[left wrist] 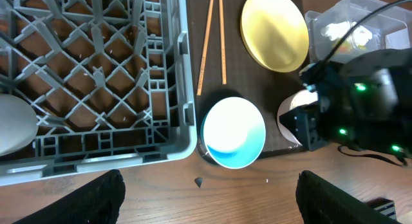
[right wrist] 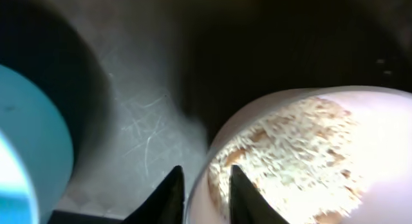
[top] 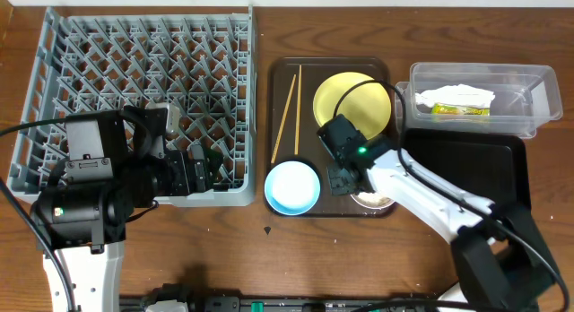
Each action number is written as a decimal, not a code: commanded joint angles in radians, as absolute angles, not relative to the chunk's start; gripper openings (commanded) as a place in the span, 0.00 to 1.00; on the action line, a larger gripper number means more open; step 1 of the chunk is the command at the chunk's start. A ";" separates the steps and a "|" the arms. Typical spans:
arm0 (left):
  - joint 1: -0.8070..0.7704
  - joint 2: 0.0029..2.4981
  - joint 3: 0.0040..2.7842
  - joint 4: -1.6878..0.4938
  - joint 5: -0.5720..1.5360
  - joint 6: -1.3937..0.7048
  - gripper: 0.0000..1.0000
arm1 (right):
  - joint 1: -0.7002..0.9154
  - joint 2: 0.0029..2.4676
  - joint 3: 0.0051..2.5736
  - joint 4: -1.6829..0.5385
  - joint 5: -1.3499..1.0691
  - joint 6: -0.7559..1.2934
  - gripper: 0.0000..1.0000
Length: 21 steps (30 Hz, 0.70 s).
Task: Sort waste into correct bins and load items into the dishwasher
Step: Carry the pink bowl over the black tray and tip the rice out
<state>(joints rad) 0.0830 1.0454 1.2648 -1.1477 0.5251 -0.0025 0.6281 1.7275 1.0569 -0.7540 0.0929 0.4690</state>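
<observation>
1. White bowl [top: 372,201] with rice scraps [right wrist: 302,153] stands at the near right corner of the brown tray [top: 280,79]. The right tool [right wrist: 205,188] is narrow on its rim, one finger inside and one outside.
2. Right arm reaches from the near right of the desk [top: 224,249] over the black tray [top: 466,164], with the wrist bent down.
3. Left tool [left wrist: 209,182] is spread wide and holds nothing. It hovers above the near edge of the dish rack [top: 134,70], beside the blue bowl [top: 292,186].
4. Yellow plate [top: 352,99] and chopsticks [top: 287,115] lie on the brown tray.
5. Napkin [top: 453,95] and wrapper [top: 459,108] are inside the clear tub [top: 529,88].
</observation>
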 commanded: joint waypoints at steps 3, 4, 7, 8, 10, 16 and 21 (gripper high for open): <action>0.081 1.045 1.280 -1.151 0.539 0.007 0.86 | 0.645 1.761 1.067 -0.748 0.074 0.496 0.07; 0.081 1.045 1.280 -1.151 0.539 0.007 0.86 | 0.645 1.761 1.067 -0.748 0.076 0.498 0.02; 0.081 1.045 1.280 -1.151 0.539 0.007 0.86 | 0.645 1.760 1.070 -0.752 0.081 0.501 0.01; 0.081 1.045 1.280 -1.151 0.539 0.007 0.86 | 0.644 1.759 1.074 -0.759 0.081 0.501 0.01; 0.081 1.045 1.280 -1.151 0.538 0.007 0.86 | 0.639 1.748 1.087 -0.776 0.065 0.501 0.01; 0.081 1.045 1.280 -1.151 0.538 0.007 0.99 | 0.511 1.606 1.103 -0.771 -0.193 0.498 0.01; 0.081 1.045 1.280 -1.151 0.538 0.007 1.00 | 0.249 1.482 1.103 -0.748 -0.643 0.377 0.01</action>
<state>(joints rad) 0.0830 1.0454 1.2648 -1.1481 0.5255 0.0006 0.3912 1.5497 1.0836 -0.7406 -0.3023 0.4618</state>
